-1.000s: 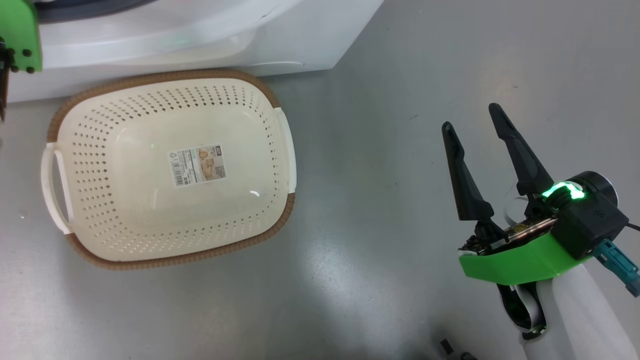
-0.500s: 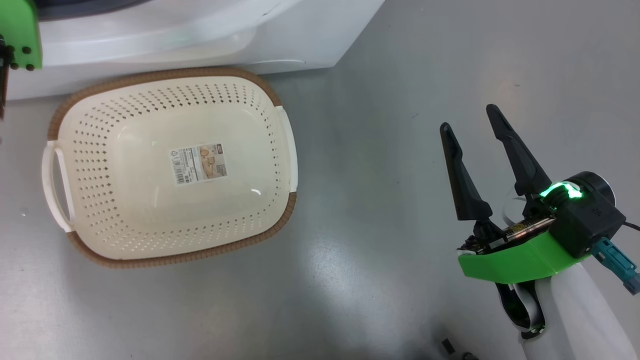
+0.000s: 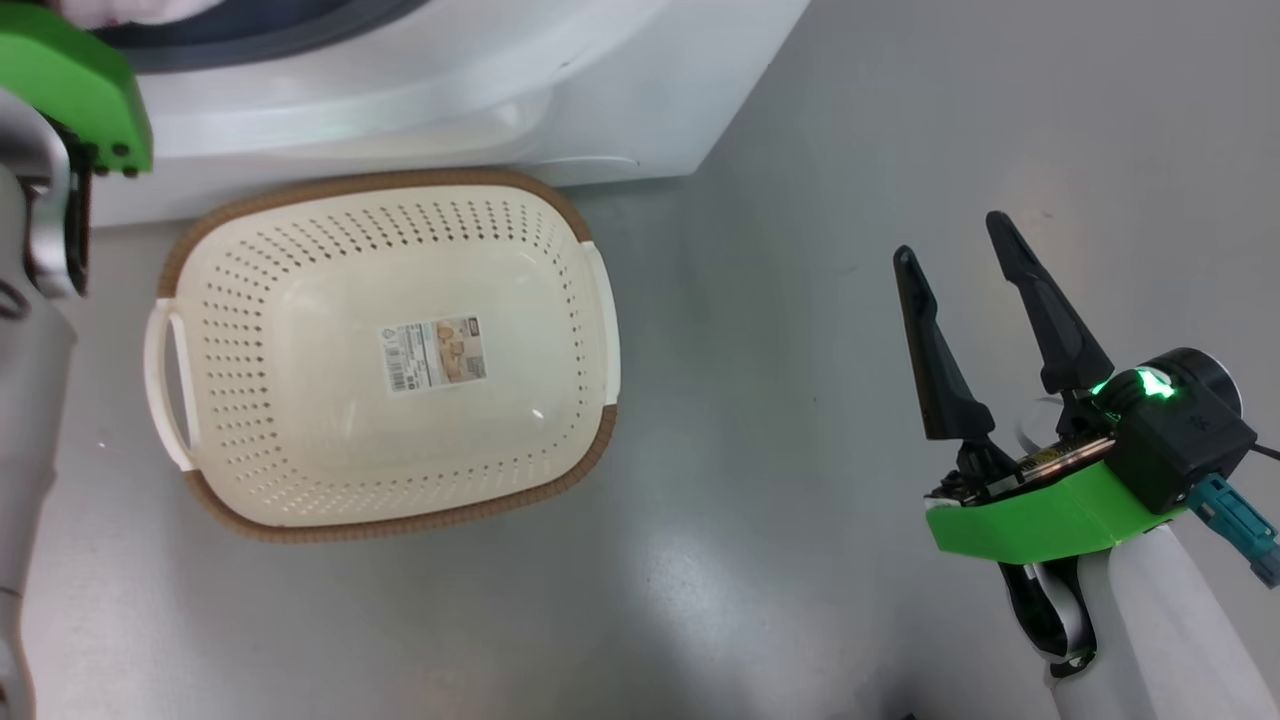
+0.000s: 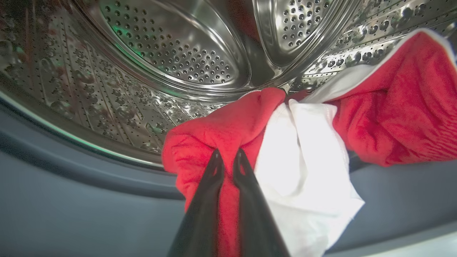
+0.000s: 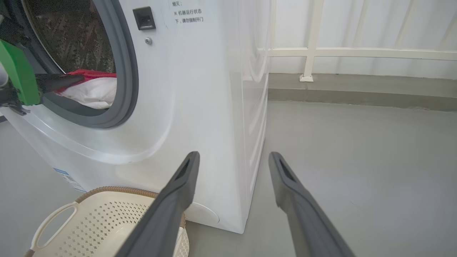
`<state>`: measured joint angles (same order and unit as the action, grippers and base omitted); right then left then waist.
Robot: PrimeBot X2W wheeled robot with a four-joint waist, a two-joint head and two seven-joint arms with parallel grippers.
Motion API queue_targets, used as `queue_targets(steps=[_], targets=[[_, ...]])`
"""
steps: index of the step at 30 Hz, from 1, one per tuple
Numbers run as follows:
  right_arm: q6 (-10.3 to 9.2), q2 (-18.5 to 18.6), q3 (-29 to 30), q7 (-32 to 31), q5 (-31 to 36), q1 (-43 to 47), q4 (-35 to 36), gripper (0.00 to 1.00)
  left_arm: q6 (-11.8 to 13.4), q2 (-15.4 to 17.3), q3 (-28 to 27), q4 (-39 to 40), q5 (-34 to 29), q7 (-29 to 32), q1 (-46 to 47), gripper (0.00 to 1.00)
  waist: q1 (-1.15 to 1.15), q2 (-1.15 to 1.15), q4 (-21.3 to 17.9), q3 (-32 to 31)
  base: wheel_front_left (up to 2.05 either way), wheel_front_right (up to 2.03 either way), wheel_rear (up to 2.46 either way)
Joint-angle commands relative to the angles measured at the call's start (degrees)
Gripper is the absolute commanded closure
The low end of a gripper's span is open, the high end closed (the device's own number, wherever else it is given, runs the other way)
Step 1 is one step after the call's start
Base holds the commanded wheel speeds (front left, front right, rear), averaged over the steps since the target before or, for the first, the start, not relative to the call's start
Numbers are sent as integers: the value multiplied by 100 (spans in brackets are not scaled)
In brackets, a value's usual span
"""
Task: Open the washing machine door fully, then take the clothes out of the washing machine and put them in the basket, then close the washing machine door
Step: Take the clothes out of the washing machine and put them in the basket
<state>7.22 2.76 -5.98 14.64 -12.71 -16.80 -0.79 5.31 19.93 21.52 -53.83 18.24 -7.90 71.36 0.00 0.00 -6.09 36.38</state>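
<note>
Left gripper (image 4: 227, 157): two long dark fingers pressed close together, pinching a fold of the bunched bright red clothes (image 4: 389, 117) with a white panel. The grip sits on the red part, just beside the white cloth. The clothes lie at the front lip of the perforated steel drum (image 4: 171, 46), draped partly over the grey rubber gasket (image 4: 71, 200) of the big white front-loading washing machine (image 5: 200, 89). One red end trails up to the right in the left wrist view and the white panel lies just right of the fingers. In the right wrist view the same dark fingers reach into the round opening from the left, behind a green bracket (image 5: 16, 76), with the red and white cloth at their tips. Right gripper (image 3: 948, 237): jaws spread wide, nothing between them, held above the bare grey floor (image 3: 780, 420), well apart from the machine's opening. The small cream-white perforated plastic basket (image 3: 250, 300) with a brown woven-look rim stands on the floor just in front of the machine's base, holding no cloth, with a label sticker (image 3: 432, 352) on its inside bottom. A pale railing (image 5: 310, 53) runs along the wall behind the machine.
</note>
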Motion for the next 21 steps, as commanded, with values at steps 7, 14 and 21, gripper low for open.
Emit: queue_targets(steps=[7, 14, 21], targets=[[26, 11, -46, 36, 121, 326, 87, 0, 89, 166, -296, 463, 258, -470, -626, 100, 0, 0, 235, -481, 0, 0, 0], [26, 24, 2, 36, 183, 583, 45, 0, 200, 110, -488, 1348, 457, -677, -1603, 100, 0, 0, 406, -1037, 0, 0, 0], [26, 29, 34, 36, 174, 816, -4, 0, 382, 61, -664, 2515, 581, -704, -2620, 100, 0, 0, 521, -1503, 0, 0, 0]])
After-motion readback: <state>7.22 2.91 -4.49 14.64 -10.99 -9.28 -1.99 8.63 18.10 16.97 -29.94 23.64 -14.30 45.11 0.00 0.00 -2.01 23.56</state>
